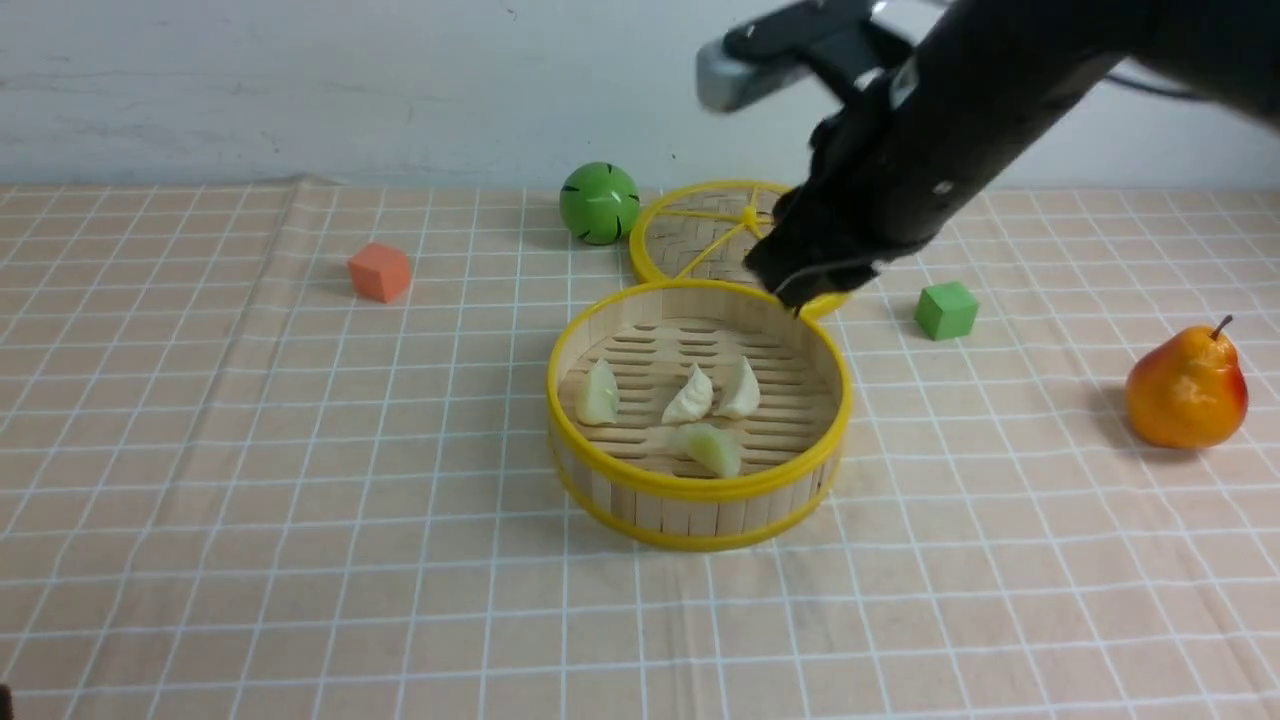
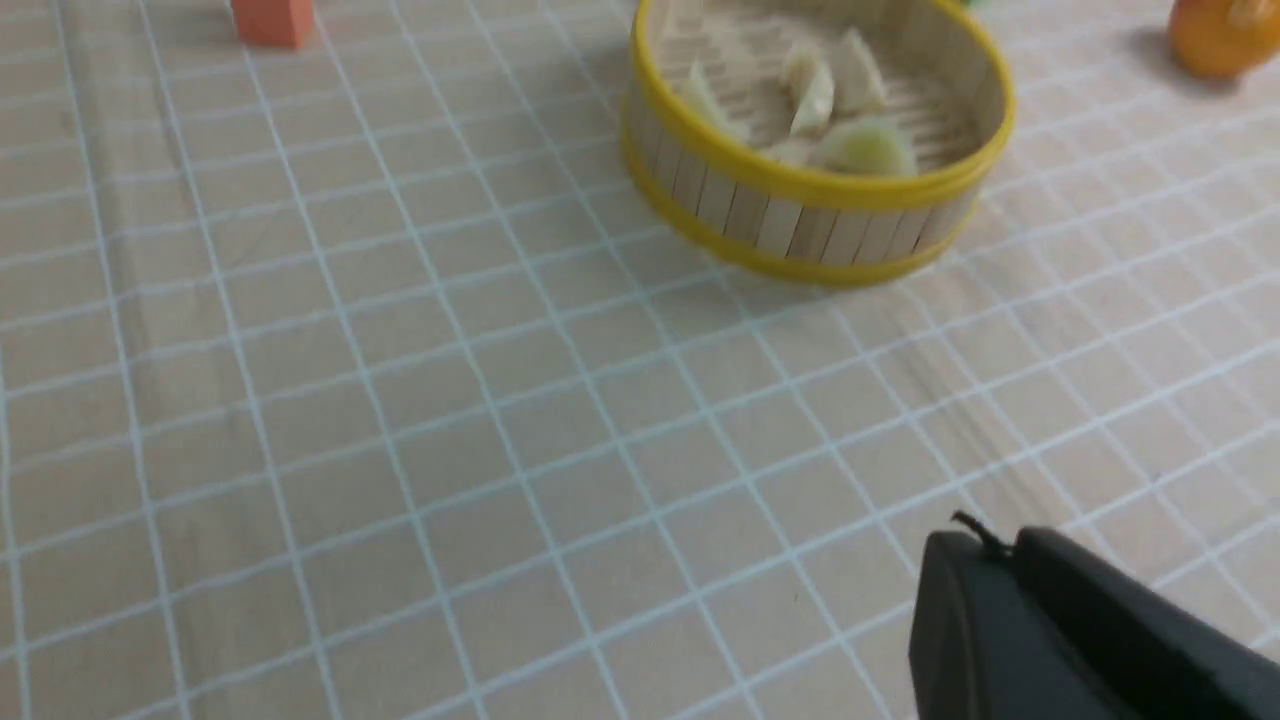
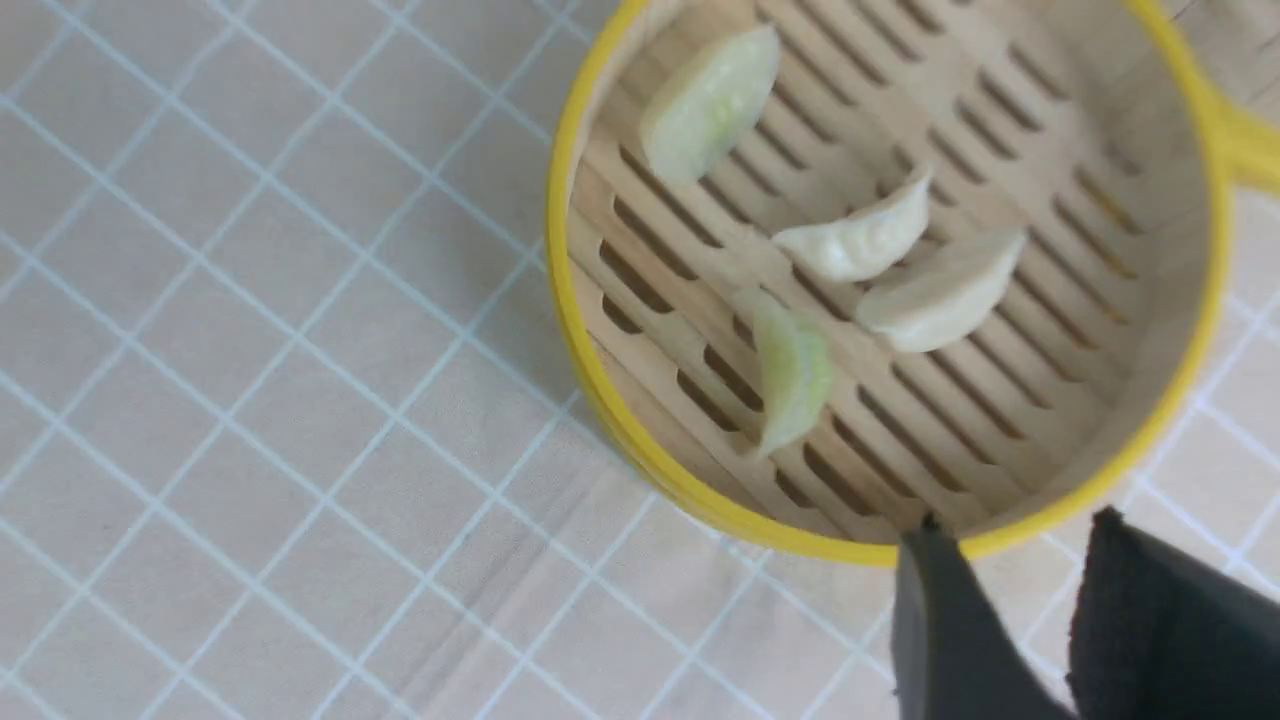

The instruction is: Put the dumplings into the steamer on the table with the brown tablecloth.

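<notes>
Four dumplings (image 1: 690,398), two cubes (image 1: 379,271), steamer (image 1: 700,488), apparently one lid (image 1: 690,245)

Honestly, nothing to read from any of my cameras: no lettering, brand, number or sign I can make out. The steamer (image 1: 700,505) is plain wooden slats with yellow rims, and the brown tablecloth (image 1: 250,450) only carries its white grid lines.
</notes>
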